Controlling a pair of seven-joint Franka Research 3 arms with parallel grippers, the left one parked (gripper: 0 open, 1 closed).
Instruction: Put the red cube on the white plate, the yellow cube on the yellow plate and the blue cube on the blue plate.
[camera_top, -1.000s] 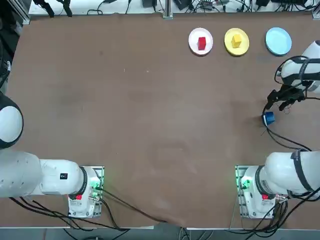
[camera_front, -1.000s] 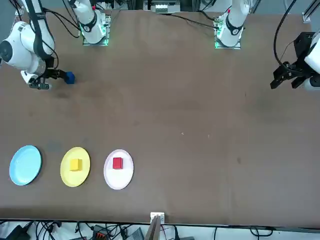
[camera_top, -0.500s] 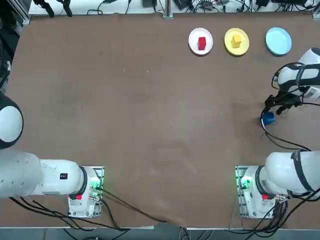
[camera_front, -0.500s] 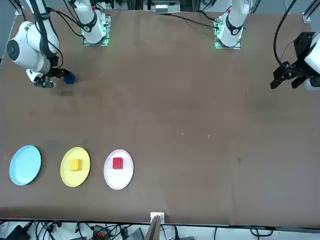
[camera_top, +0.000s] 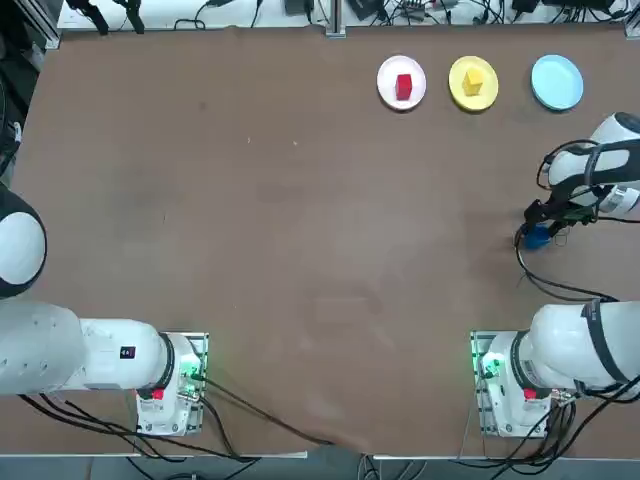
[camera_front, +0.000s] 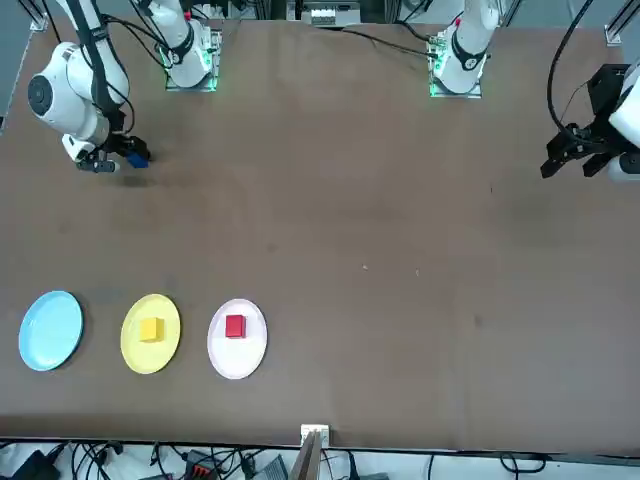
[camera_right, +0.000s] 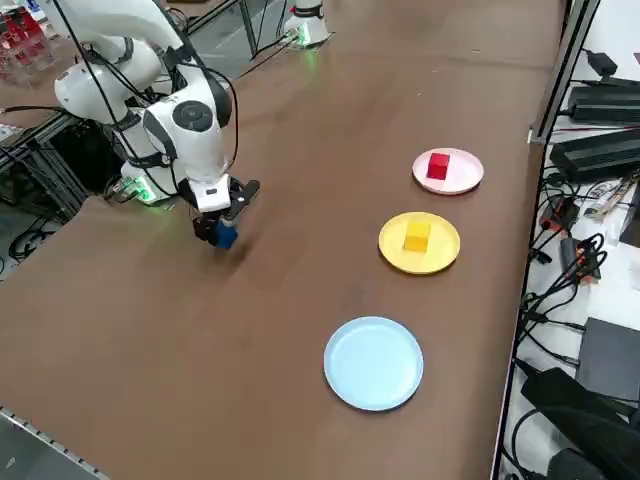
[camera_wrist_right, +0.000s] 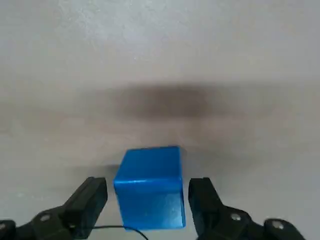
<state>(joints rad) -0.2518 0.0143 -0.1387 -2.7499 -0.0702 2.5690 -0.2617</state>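
The red cube (camera_top: 404, 86) is seated on the white plate (camera_top: 386, 82), and the yellow cube (camera_top: 474, 80) on the yellow plate (camera_top: 456, 84). The blue plate (camera_top: 557, 82) is bare. The blue cube (camera_wrist_right: 149, 187) is left flat on the table, well apart from the plates.

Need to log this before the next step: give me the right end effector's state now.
Right end effector: open, fingers on either side of the blue cube on the table, not yet gripping it.

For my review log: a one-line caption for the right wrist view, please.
Open right gripper straddles the blue cube on the table, fingers not yet closed.
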